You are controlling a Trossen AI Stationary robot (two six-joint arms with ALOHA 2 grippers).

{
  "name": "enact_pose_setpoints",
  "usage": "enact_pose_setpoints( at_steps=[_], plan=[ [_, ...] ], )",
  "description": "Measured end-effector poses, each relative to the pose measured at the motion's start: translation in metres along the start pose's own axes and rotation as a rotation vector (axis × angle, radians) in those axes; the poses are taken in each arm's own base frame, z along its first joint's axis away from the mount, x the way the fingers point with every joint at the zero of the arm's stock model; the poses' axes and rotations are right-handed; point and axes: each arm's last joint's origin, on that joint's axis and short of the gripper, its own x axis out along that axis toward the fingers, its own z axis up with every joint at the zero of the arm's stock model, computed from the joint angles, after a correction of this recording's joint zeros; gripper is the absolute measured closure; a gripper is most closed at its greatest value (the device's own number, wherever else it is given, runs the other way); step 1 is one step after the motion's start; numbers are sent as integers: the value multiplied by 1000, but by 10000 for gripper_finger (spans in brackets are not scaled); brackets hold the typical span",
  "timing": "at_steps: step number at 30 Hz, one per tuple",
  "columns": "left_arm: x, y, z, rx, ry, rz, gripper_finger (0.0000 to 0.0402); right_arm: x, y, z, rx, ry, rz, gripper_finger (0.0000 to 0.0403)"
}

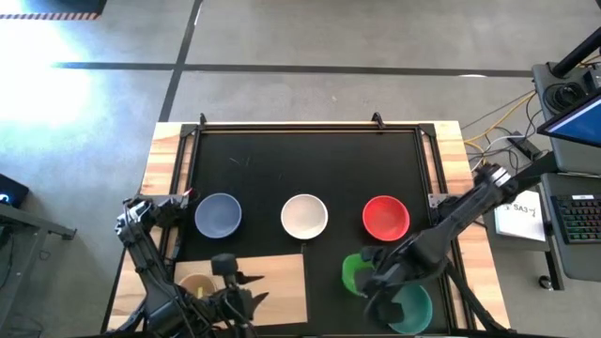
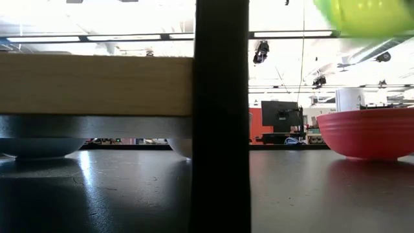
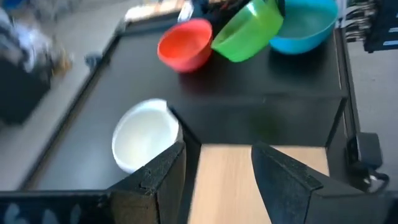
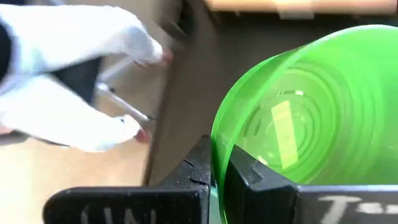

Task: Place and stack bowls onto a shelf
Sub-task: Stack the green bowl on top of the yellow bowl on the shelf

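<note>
My right gripper [image 1: 368, 280] is shut on a green bowl [image 1: 356, 272] near the table's front right, next to a teal bowl [image 1: 410, 310]. The green bowl hangs high in the low view [image 2: 369, 14] and tilted in the left wrist view [image 3: 247, 31]. A slate-blue bowl [image 1: 218, 214], a white bowl [image 1: 304, 215] and a red bowl [image 1: 385, 216] stand in a row on the black mat. My left gripper [image 3: 217, 180] is open and empty over the light-wood shelf [image 1: 272, 282] at the front left. My right gripper pinches the green bowl's rim [image 4: 219, 144], with one finger inside the bowl and one outside its wall. The bowl is lifted clear of the mat and tilted, its opening turned sideways.
The shelf shows as a raised wood board [image 2: 97, 84] with a black post [image 2: 222, 129] in the low view. The red bowl [image 2: 365, 133] stands right of the post. A black frame [image 1: 310, 127] borders the mat; a desk with a keyboard [image 1: 577, 221] stands to the right.
</note>
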Motion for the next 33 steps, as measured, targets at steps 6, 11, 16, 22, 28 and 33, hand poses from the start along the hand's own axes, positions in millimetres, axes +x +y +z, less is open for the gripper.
enact_pose_setpoints(
  at_steps=[6,11,16,22,28,33],
  plan=[
    [24,-10,14,119,-84,-24,235,-52,20,13,-401,-203,224,395],
    [44,-12,34,189,-172,-30,235,-65,27,11,-662,-229,430,395],
    [64,-12,58,223,-264,-151,235,-62,30,9,-824,-225,555,395],
    [84,-19,72,291,-448,-287,235,-57,31,11,-1006,-264,584,394],
    [98,-24,73,294,-603,-403,235,-58,31,11,-1133,-307,574,394],
    [115,-21,72,257,-703,-484,235,-55,31,12,-1215,-329,564,394]
  ],
)
